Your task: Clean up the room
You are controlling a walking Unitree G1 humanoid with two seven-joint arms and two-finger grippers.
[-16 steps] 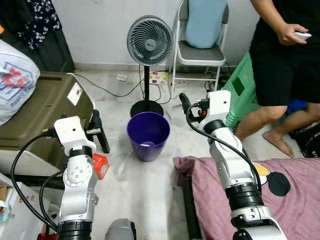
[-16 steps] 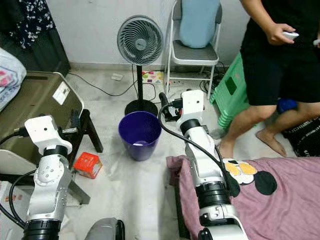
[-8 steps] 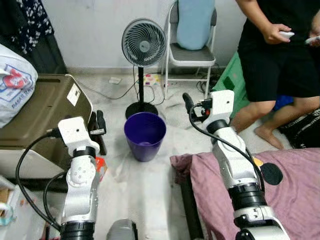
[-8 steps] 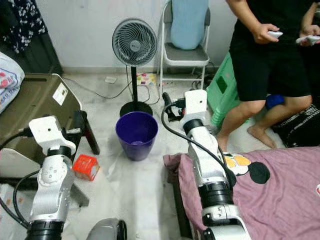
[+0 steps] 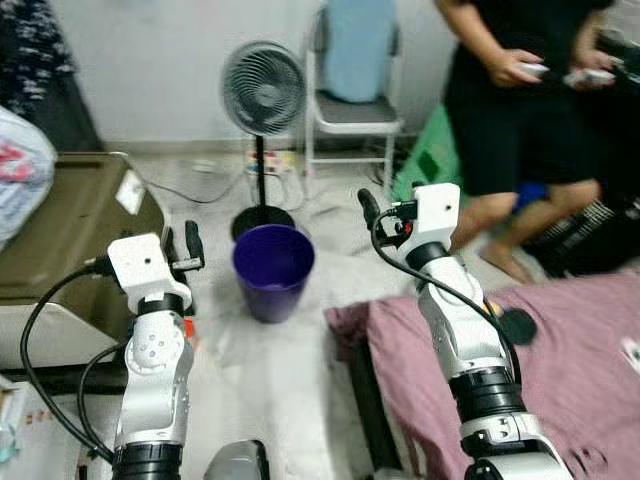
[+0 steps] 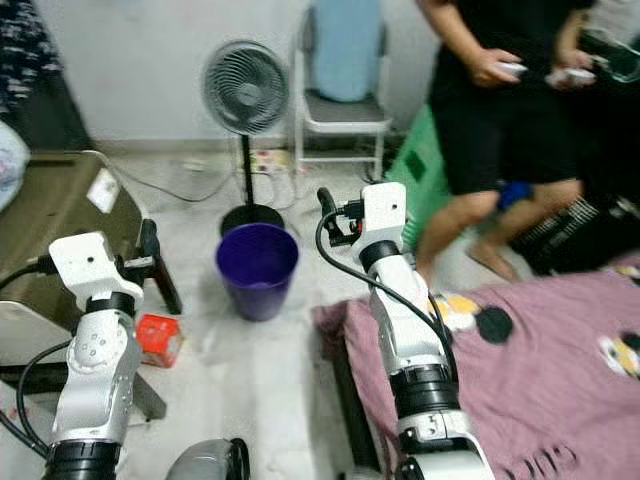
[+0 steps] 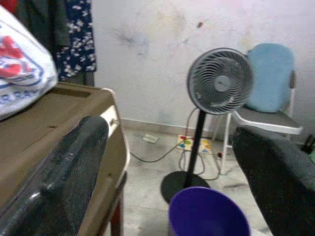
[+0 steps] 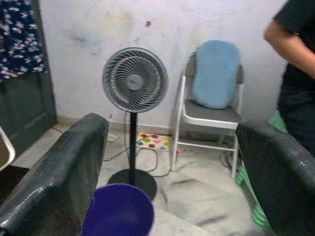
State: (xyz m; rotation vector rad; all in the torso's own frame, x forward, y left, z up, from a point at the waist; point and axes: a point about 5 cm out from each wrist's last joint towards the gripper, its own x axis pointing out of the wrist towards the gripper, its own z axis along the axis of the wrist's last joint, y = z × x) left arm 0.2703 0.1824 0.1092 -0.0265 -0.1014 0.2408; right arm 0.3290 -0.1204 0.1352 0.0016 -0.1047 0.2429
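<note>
Before the head cameras, slightly blurred: purple bin [image 5: 271,268] on the pale floor between both raised arms, pedestal fan [image 5: 263,92] and folding chair [image 5: 352,108] behind it, small red box [image 6: 158,339] by the left arm, person in black [image 5: 510,100] standing at right, mauve blanket [image 5: 520,380] below. Along the left gripper [image 7: 172,182] — fingers spread wide, empty — brown storage box [image 7: 44,123] beside the bin. Along the right gripper [image 8: 172,177] — likewise wide and empty — same bin just below the fan.
</note>
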